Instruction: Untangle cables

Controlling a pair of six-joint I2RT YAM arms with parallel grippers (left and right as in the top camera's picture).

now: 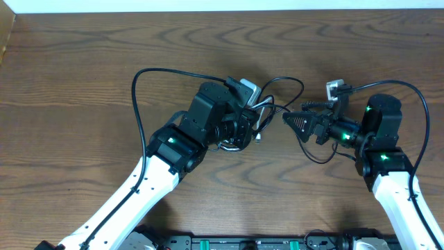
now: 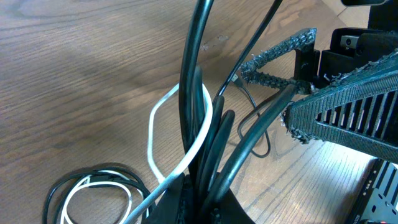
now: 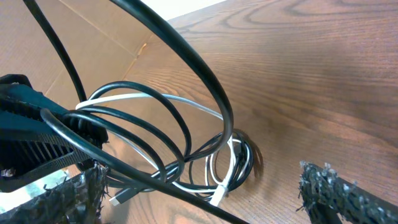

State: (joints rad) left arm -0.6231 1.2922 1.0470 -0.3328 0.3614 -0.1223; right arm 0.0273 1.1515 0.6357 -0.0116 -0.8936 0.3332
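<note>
— While we look down from overhead, where do we find the cables (image 1: 260,111)?

— We find them at the middle of the frame, between the two arms. They are bunched at the left gripper (image 1: 251,126) and thin out toward the right gripper (image 1: 288,119). Their long axis runs left to right across the wooden table (image 1: 83,62).

— How do we read the left pincer?

— We read it as clenched on the bundle. In the left wrist view the black strands (image 2: 191,74) and the white cable (image 2: 151,134) rise out of it from the bottom centre. They stand nearly upright, leaning toward the upper right of the frame.

— Does the white one follow them?

— Only partly. We see it bow out to the left in a loop, then rejoin the black ones lower down. A small coil (image 2: 93,180) of black and white lies flat on the table at the lower left.

— And the right pincer?

— We see it released, its fingers spread wide at the bottom corners of the right wrist view. One black strand passes through the gap, and we cannot tell whether it touches either finger.

— Any container?

— We see cardboard (image 1: 5,35) at the upper left edge of the overhead view. Whether it is a box holding anything, we cannot tell.
</note>
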